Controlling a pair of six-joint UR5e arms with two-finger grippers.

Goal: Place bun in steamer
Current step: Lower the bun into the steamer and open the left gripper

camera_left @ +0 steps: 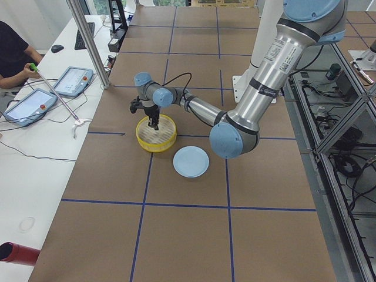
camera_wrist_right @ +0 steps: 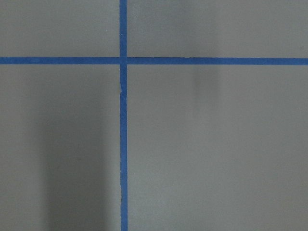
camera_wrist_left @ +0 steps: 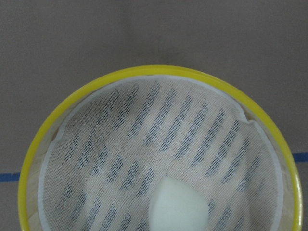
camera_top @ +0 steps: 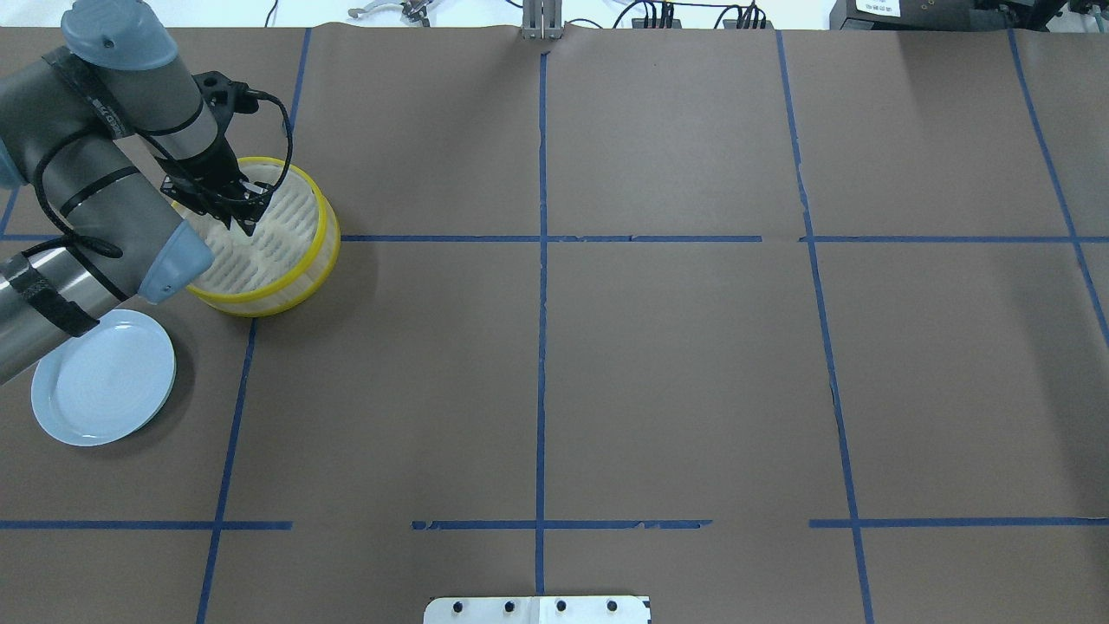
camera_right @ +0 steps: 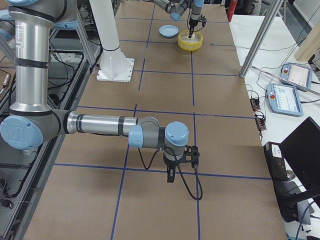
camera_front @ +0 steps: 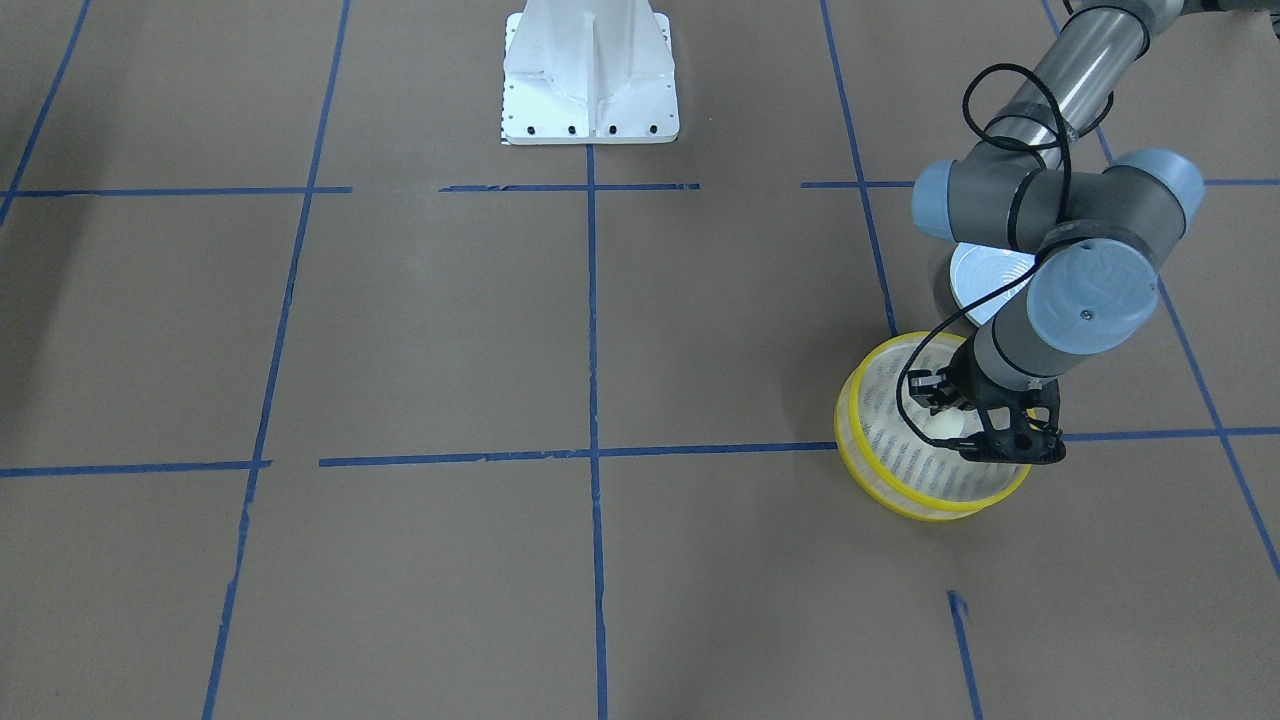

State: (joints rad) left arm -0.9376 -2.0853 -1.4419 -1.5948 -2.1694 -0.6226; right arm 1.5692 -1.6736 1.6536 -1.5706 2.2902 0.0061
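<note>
Bun (camera_wrist_left: 178, 207) lies in steamer (camera_wrist_left: 159, 71) by fingers of left hand (camera_front: 955, 420); whether they clamp it is unclear.

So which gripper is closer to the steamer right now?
Left. The left gripper hangs over the steamer, within its rim; the right gripper is far across the table.

A counter (camera_top: 693, 364) wrapped in brown paper and divided into large squares by blue tape lines (camera_top: 541, 347) fills most of almost every view, evenly lit with only soft shadows. In the exterior left view a white desk (camera_left: 41, 188) runs along the frame's left edge, carrying two teach pendants (camera_left: 73, 80), a keyboard (camera_left: 80, 35) and a mouse (camera_left: 57, 48). A silver post (camera_left: 89, 44) rises at its inner edge, and an open metal frame (camera_left: 346, 120) with cables stands down the right side.
</note>
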